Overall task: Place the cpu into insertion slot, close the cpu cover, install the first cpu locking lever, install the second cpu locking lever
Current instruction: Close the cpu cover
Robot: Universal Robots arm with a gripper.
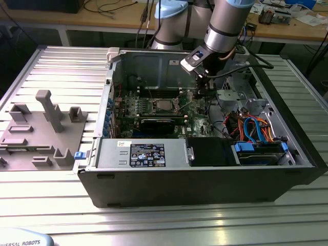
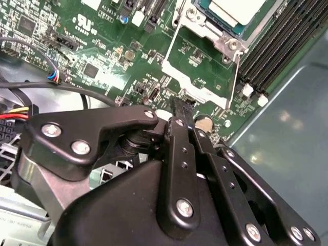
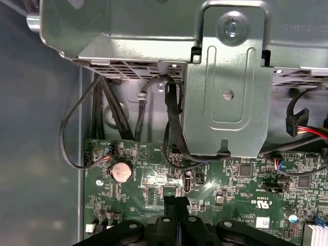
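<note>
One arm: a grey-and-blue robot arm (image 1: 225,25) reached down into an open black desktop computer case (image 1: 205,184) that lay on its side on a ribbed aluminium table (image 1: 51,205).
Gripper: the black two-finger gripper (image 1: 201,91) hung low over the green circuit board (image 2: 102,46), to the exterior view's right of the socket. It also showed in both wrist views (image 2: 180,107) (image 3: 176,201).
Fingers: they were pressed together tip to tip, with nothing visible between them.
Cpu: the small flat square cpu (image 2: 241,9) with its dull silver-grey metal top sat inside the insertion slot.
Insertion slot: the square socket with a silver metal rim (image 2: 215,28) was set in the board just beside the long black memory slots (image 2: 277,46).
Cpu cover: the thin silver frame plate with a large square cut-out (image 2: 192,82) lay swung open, off the chip, with green board showing through the cut-out. Its outer edge was just beside the fingertips, but I could not tell if they touched it.
Lever: a thin silver wire lever (image 2: 237,72) ran along the cover's side nearest the memory slots.
Battery: a round silver coin cell (image 3: 122,171) sat on the board near the fingertips.
Bracket: a grey sheet-metal bracket (image 3: 228,92) stood over the board's edge, with black cables (image 3: 72,133) looping beneath it.
Fixture: a grey moulded parts tray (image 1: 41,133) rested on the table at the exterior view's left of the case.
</note>
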